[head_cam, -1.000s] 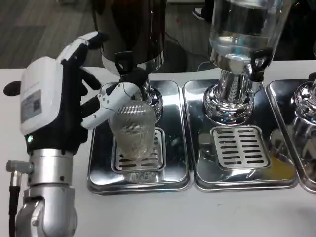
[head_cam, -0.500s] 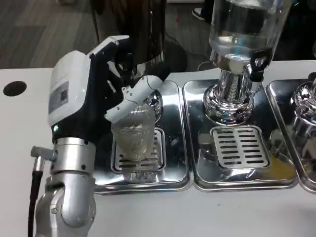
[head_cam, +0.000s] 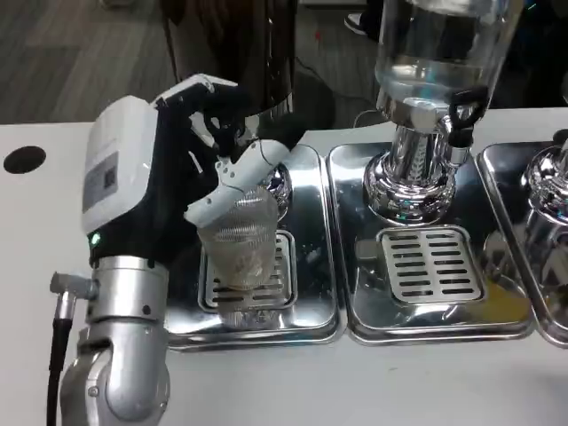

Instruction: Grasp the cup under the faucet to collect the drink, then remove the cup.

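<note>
A clear ribbed cup (head_cam: 241, 247) stands on the grate of the left steel drip tray (head_cam: 315, 266), under the dark dispenser (head_cam: 240, 53). My left hand (head_cam: 151, 186) comes in from the left and grips the dark dispenser's black tap. Its white thumb hides the cup's upper front. The other fingers (head_cam: 213, 106) curl around the tap above the cup. The cup looks slightly tilted. I cannot tell whether there is liquid in it.
A clear dispenser (head_cam: 435, 53) with a black tap (head_cam: 461, 111) stands over the middle drip tray (head_cam: 426, 271). A third steel dispenser (head_cam: 550, 186) sits at the right edge. A black hole (head_cam: 23, 160) marks the white table on the left.
My left hand has moved right from beside the cup and closed around the dark dispenser's tap, above the cup. The cup has stayed on the grate.
</note>
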